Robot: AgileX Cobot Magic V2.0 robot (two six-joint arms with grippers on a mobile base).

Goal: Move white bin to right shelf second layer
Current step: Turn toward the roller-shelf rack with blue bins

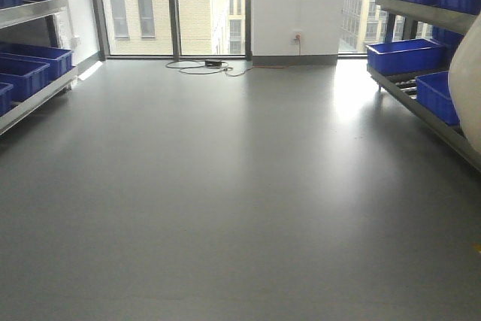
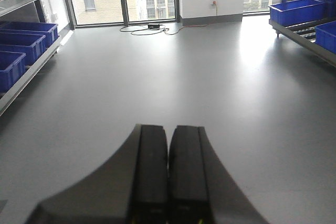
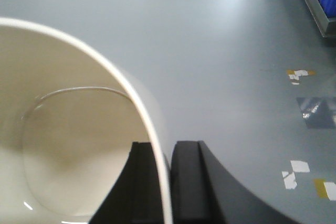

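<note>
Aloft, white bin [image 3: 68,145] in right jaws.

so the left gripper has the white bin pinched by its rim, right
No. It is the right gripper that has the white bin pinched by its rim, one finger inside the wall and one outside, as the right wrist view shows. The left gripper is shut on nothing.
</note>
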